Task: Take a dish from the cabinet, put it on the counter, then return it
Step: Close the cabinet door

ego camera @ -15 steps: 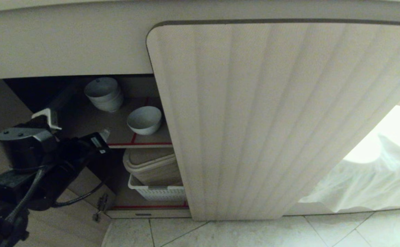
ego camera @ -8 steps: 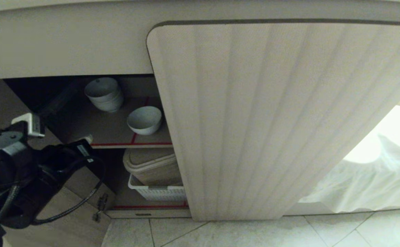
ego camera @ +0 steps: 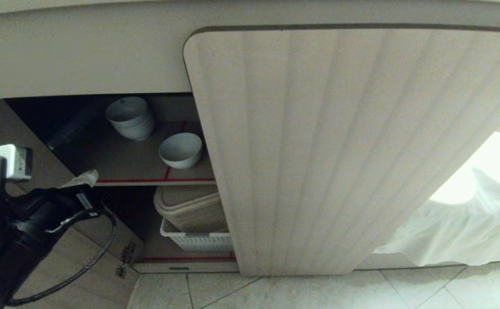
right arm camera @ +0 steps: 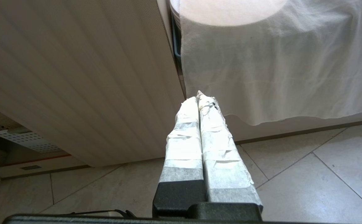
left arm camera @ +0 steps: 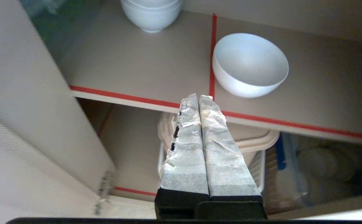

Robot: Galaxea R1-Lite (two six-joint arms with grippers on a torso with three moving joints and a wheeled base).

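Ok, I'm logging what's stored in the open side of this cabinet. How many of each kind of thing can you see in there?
Single white bowl: 1
Stack of white bowls: 1 (bowls within it cannot be counted)
Beige lidded box: 1
White slotted basket: 1
Total: 4, leaving out blurred items deeper on the lower level.

The cabinet stands under the counter, its left side open. On the upper shelf the dish sits near the front edge, right of a stack of bowls farther back. Below the shelf, a lidded container rests in a basket. The left gripper hangs outside, left of the shelf's front edge. A draped cloth lies right of the cabinet door.
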